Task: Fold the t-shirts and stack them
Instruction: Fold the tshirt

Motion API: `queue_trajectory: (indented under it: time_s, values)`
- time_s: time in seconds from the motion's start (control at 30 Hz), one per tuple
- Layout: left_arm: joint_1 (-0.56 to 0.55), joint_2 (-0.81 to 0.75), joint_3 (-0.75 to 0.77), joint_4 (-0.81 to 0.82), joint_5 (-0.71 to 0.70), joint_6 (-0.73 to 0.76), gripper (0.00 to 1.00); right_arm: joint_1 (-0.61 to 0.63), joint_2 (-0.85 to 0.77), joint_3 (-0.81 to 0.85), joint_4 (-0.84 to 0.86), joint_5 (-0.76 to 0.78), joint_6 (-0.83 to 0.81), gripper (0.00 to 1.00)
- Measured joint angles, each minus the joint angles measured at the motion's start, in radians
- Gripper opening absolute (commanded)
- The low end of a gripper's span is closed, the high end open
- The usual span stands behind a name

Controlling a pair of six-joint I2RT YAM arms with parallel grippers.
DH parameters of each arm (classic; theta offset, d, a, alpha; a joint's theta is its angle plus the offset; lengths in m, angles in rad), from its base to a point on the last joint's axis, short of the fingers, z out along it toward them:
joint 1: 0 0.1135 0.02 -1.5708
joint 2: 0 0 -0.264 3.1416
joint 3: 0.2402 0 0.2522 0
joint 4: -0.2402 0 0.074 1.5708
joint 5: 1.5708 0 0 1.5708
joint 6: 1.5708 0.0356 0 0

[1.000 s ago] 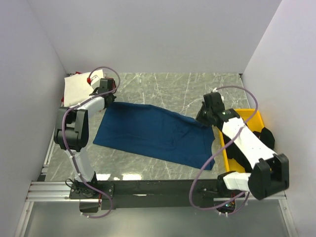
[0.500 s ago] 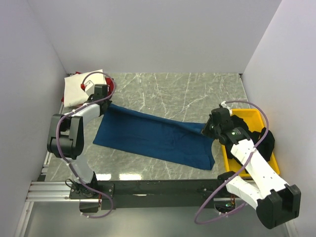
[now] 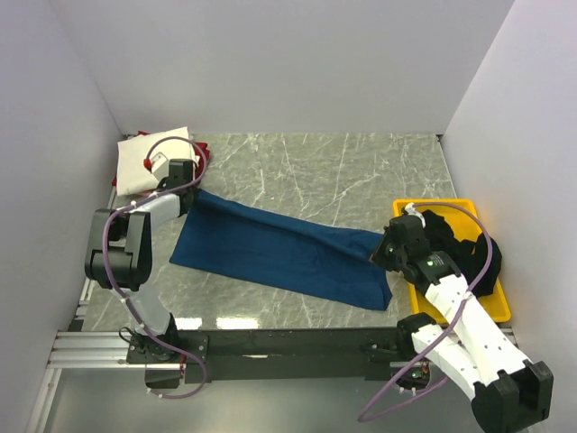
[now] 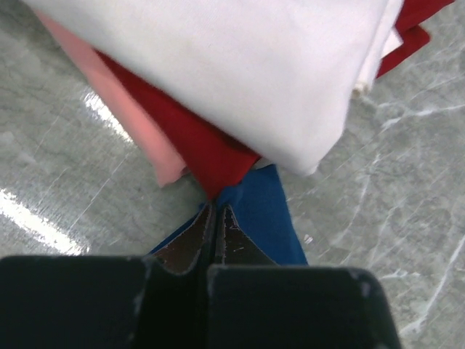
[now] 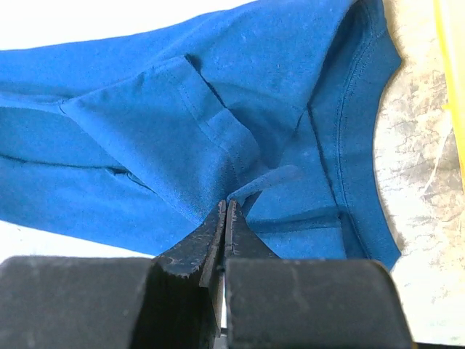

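Observation:
The dark blue t-shirt [image 3: 279, 253] lies stretched in a long band across the marble table, folded lengthwise. My left gripper [image 3: 192, 191] is shut on its far-left corner [image 4: 265, 211], right beside a folded stack with a cream t-shirt [image 4: 240, 73] on top of a red one [image 4: 196, 142]. My right gripper [image 3: 379, 255] is shut on a fold of the blue fabric [image 5: 218, 131] at the shirt's right end, close to the bottom hem. A black t-shirt [image 3: 460, 248] lies crumpled in the tray.
The yellow tray [image 3: 433, 204] sits at the right edge, just beyond my right gripper. The cream and red stack [image 3: 149, 161] fills the back-left corner. White walls close in on three sides, and a black rail runs along the near edge.
My right gripper has pulled the shirt's right end nearer and to the right, drawing the cloth into a narrower band. The left gripper has shifted only slightly, still by the stack.

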Motion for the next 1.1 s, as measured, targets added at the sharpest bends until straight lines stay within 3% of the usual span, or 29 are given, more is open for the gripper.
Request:
queue_trajectory:
  time_s: [1.1]
  values:
    - [0.002, -0.130, -0.232, 0.062, 0.001, -0.054, 0.01, 0.002, -0.201, -0.077, -0.139, -0.056, 0.131, 0.00]
